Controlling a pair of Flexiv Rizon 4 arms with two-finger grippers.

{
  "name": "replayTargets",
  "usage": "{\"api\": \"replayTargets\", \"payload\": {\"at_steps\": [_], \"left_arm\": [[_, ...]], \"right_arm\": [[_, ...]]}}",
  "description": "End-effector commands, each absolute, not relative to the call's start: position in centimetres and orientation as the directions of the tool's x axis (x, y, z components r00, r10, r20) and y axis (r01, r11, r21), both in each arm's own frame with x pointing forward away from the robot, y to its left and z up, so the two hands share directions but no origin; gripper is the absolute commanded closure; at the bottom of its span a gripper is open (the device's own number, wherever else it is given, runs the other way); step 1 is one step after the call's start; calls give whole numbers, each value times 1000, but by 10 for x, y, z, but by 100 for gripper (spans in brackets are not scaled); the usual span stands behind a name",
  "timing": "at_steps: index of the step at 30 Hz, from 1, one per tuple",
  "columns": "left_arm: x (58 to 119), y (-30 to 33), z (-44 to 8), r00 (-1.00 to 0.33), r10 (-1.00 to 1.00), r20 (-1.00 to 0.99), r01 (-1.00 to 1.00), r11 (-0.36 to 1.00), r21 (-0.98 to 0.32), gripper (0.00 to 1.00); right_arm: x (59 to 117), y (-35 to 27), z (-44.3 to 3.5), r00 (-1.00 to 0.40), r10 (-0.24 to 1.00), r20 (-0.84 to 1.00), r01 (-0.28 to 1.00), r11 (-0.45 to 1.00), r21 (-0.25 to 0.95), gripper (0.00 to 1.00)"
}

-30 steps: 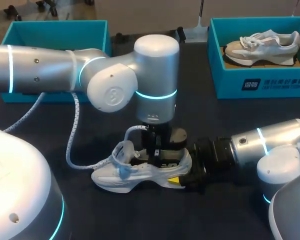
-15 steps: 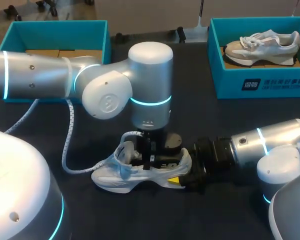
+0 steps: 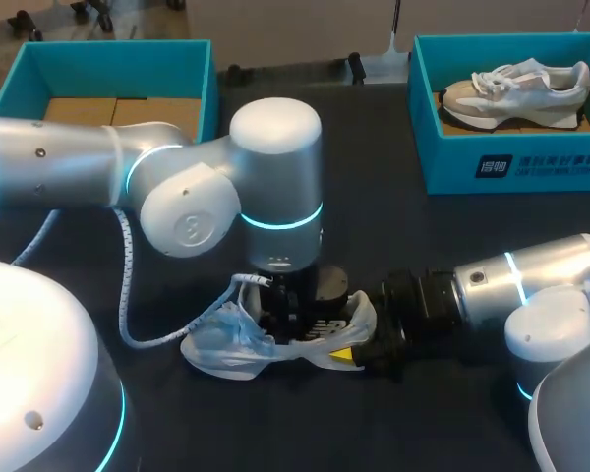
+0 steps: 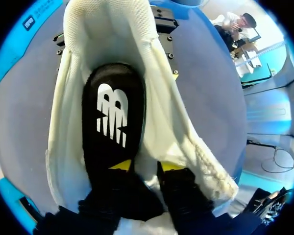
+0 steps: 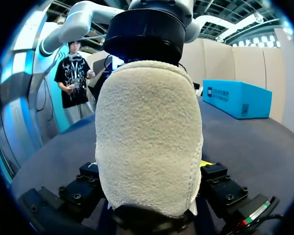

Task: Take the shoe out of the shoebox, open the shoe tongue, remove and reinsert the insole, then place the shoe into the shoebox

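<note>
**Insole at risk of buckling while the heel is being clamped**

Cardboard is lying in the left box (image 3: 108, 74), well apart from the work. The left arm is reaching straight down into the shoe (image 3: 226, 349), which is resting on the surface (image 3: 452, 246) near the middle with its toe pointing left. Inside it, the left fingers (image 4: 121, 165) are sitting at the black insole (image 4: 112, 122), one tip on it and one just beside its edge. Whether they are pinching it I cannot tell. The insole is looking only partly seated, so I am judging that a push made off-line is likely to fold or bunch it against the lining rather than slide it flat.

At the heel, the right fingers (image 3: 342, 354) are gripping the shoe from both sides. A hard shove toward the toe is liable to drag the soft heel out of that hold, or twist the shoe on the surface. The loose upper is also sagging near the left arm and is likely to snag.

The right box (image 3: 511, 162) is holding another shoe (image 3: 516, 87).
</note>
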State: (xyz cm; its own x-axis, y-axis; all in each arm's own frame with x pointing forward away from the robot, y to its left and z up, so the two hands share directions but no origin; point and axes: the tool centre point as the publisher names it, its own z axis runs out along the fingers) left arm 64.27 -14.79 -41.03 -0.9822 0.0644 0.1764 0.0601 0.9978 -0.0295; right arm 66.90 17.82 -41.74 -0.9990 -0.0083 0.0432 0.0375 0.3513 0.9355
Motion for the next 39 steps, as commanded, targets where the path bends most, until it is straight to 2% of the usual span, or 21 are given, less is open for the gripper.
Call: {"api": "replayTargets", "payload": {"at_steps": [1, 14, 15, 19, 26, 39], "left_arm": [[648, -145, -421, -991, 51, 127, 50, 999, -15, 52], [673, -136, -424, -999, -9, 45, -8, 999, 38, 71], [676, -135, -425, -1000, -20, 23, -18, 998, 56, 80], [681, -133, -428, -999, -32, -7, -32, 997, 68, 100], [686, -125, -424, -999, -53, 5, -53, 998, 34, 100], [671, -127, -386, -990, -44, 136, -73, 974, -216, 100]], "right_arm": [[668, 180, -416, -999, -8, 45, 39, 358, 933, 100], [668, 180, -416, -999, -8, 45, 39, 358, 933, 100], [668, 180, -416, -999, -8, 45, 39, 358, 933, 100], [668, 180, -416, -999, -8, 45, 39, 358, 933, 100], [668, 180, -416, -999, -8, 45, 39, 358, 933, 100], [668, 180, -416, -999, -8, 45, 39, 358, 933, 100]]}}
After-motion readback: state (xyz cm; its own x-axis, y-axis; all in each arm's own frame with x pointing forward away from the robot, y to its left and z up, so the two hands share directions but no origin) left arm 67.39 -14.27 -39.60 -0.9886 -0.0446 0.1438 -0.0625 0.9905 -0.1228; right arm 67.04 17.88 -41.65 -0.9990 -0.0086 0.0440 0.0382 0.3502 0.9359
